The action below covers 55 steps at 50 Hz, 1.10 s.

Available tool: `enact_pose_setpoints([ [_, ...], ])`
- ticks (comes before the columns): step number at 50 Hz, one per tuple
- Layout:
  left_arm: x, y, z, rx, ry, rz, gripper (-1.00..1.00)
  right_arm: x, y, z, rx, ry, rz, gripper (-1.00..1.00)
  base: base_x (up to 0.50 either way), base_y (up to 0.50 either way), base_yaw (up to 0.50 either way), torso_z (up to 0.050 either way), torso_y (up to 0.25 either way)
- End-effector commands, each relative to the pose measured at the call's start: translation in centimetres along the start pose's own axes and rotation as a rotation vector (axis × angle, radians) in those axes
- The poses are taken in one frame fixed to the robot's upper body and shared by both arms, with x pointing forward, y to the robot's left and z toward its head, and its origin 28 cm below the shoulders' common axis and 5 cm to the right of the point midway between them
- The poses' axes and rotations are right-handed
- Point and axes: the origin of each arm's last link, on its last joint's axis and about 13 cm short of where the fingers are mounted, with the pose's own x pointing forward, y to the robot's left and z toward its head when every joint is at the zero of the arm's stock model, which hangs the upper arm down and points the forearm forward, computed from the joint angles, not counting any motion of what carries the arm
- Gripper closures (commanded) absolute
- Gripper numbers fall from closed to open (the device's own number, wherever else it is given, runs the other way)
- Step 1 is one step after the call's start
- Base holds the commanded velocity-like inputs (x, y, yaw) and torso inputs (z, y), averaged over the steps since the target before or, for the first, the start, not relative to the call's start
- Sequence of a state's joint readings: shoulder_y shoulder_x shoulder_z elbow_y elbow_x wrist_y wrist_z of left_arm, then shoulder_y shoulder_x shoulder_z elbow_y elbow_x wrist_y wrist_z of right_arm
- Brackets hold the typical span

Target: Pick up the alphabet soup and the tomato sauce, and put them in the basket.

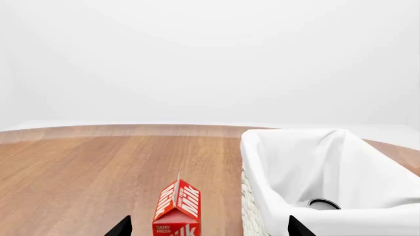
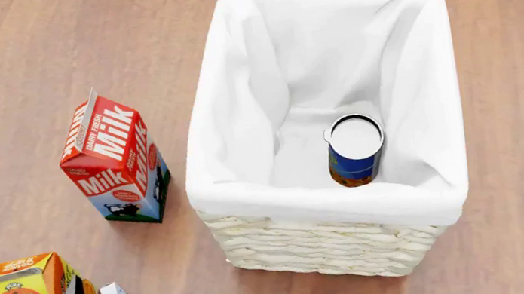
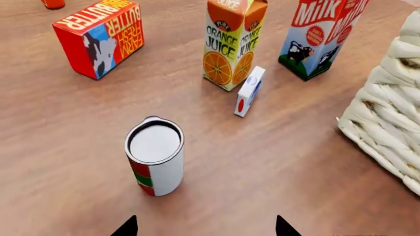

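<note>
Alphabet soup point(image 2: 355, 151) is done: upright on the liner inside the basket point(image 2: 279, 198), near its front wall. Left wrist view catches just its lid rim over the basket edge.

Tomato sauce point(image 3: 155, 161) is still out, standing upright on the worktop point(image 3: 78, 147), well apart from the basket's wicker side point(image 3: 394, 132). Right gripper point(image 3: 204, 227) sits just short of it, jaws wide and empty, only the two tips in view, can roughly between their lines and a bit to one side. Left gripper point(image 1: 208, 227) is likewise spread and empty, looking past the milk carton point(image 1: 177, 209) at the basket.

Handling, my read:
- rigid metal cylinder, won't deform, so a firm squeeze is fine
- label likely slick and the wall curved, so it can roll or pivot out if the jaws land off-centre
- probably dense for its size, and tall enough to tip if nudged at the lid
- grip across the diameter at mid-height, on the label bands, below the lid rim and pull tab
- small white box point(image 3: 249, 91) and orange juice carton point(image 3: 233, 42) stand behind it, clear of the approach
</note>
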<state>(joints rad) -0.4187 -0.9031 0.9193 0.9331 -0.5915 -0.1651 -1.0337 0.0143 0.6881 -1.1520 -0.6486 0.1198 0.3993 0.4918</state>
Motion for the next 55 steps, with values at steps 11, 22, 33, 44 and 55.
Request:
enact_pose_setpoints([
  [11, 0.0, 0.0, 0.1, 0.000, -0.002, -0.001, -1.00, 0.6, 1.4, 0.3, -0.193, 0.070, -0.012, -1.00, 0.00, 0.00, 0.00, 0.000, 0.000],
  [22, -0.1, 0.0, 0.1, 0.001, -0.002, -0.001, -1.00, 1.3, 1.6, 0.7, -0.172, 0.033, 0.003, -1.00, 0.00, 0.00, 0.00, 0.000, 0.000],
  [33, 0.0, -0.1, 0.0, 0.001, -0.002, -0.003, -1.00, 2.2, 1.8, 0.0, -0.143, 0.033, 0.004, -1.00, 0.00, 0.00, 0.00, 0.000, 0.000],
  [44, -0.1, 0.0, 0.2, 0.000, -0.004, 0.000, -1.00, 3.4, 1.9, -0.2, -0.123, 0.029, 0.017, -1.00, 0.00, 0.00, 0.00, 0.000, 0.000],
  [55, -0.1, 0.0, 0.1, -0.002, -0.004, -0.002, -1.00, 4.5, 1.9, 0.0, -0.117, 0.016, 0.029, -1.00, 0.00, 0.00, 0.00, 0.000, 0.000],
])
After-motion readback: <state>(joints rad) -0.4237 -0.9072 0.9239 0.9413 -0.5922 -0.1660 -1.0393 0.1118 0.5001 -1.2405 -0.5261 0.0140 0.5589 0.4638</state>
